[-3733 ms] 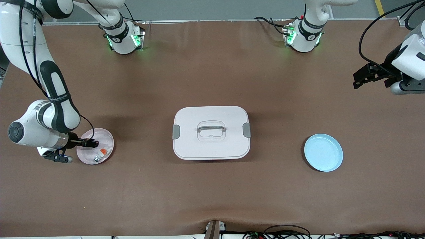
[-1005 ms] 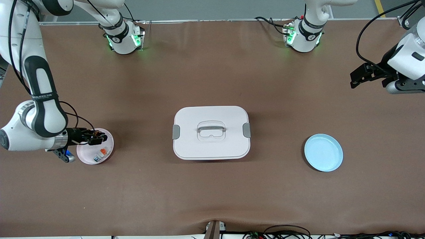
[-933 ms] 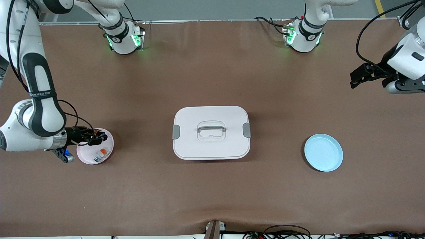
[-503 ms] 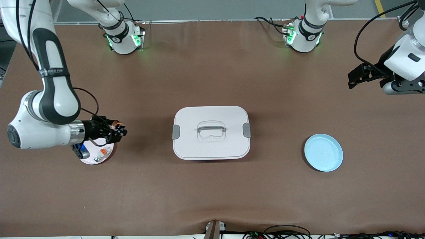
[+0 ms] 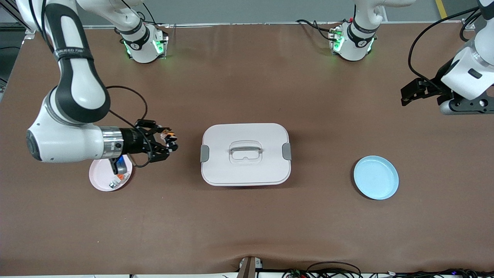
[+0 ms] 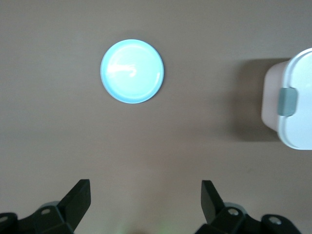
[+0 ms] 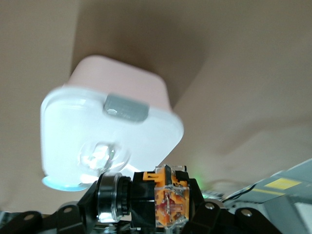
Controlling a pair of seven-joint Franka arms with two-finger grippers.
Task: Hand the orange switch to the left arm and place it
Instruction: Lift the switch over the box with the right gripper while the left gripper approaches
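Front view: I see the right gripper [image 5: 168, 142] has lifted off the pink plate [image 5: 101, 178] and carried the orange switch [image 5: 168, 136], clamped between its fingers, toward the box [image 5: 245, 153]; pickup done, handover next. The left gripper [image 5: 410, 92] has crept inward above the blue plate [image 5: 376, 177].
Left wrist view: jaws wide, empty.
Right wrist view: orange switch [image 7: 168, 197] pinched tight; box [image 7: 105, 141] just ahead, but I judge no detour is needed.

Pink plate [image 5: 101, 178], blue plate [image 5: 376, 177]
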